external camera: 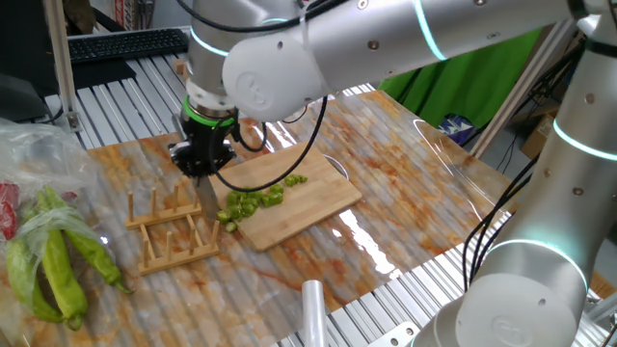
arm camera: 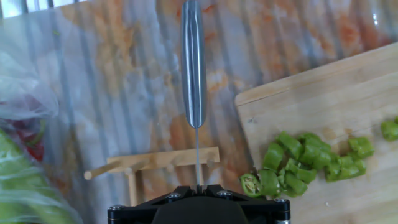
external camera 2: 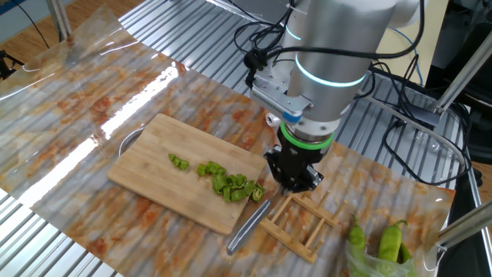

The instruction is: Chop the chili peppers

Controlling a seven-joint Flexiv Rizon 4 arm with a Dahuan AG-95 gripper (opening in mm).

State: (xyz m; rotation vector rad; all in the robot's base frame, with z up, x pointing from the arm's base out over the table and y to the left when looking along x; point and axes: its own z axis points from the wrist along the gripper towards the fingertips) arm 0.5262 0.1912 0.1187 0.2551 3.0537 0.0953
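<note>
**fig. — knife over the rack, chopping looks done**

from left to right in the hand view: wooden rack [arm camera: 155, 163]; knife [arm camera: 193, 68], edge-up, its thin blade running back under my fingers [external camera 2: 290, 175]; cutting board [arm camera: 323, 106]; the chili peppers [arm camera: 298, 165], lying in small green pieces near the board's rack-side edge. the fingers are clenched, but i cannot tell whether they pinch the blade. my judgement: keep the blade upright and in line with a rack slot, go down slowly, and stay clear of the pegs.
</note>
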